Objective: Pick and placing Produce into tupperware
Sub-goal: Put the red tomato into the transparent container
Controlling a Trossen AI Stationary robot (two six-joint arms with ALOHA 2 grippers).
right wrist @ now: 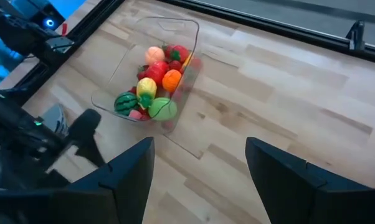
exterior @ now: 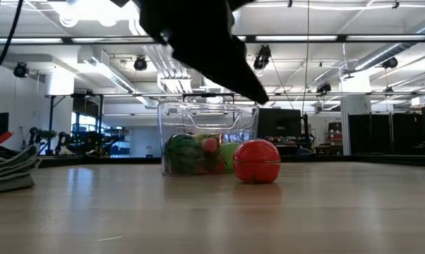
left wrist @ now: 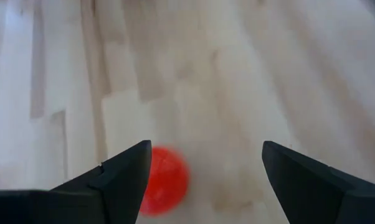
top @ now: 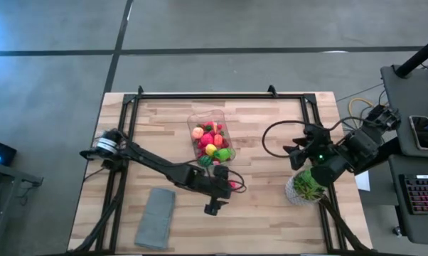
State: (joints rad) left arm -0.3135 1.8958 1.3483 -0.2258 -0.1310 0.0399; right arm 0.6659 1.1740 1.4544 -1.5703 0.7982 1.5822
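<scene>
The clear tupperware stands mid-table with several pieces of bright produce inside. One round red piece lies on the wood on the near side of the tupperware. My left gripper hangs open, slanting down over that red piece, which shows beside one finger; the low view shows the piece sitting alone on the table. My right gripper is open and high above the table's right side, holding nothing.
A folded grey cloth lies near the front left. A green plant in a white pot stands at the right, under my right arm. A black frame runs along the table's far and side edges.
</scene>
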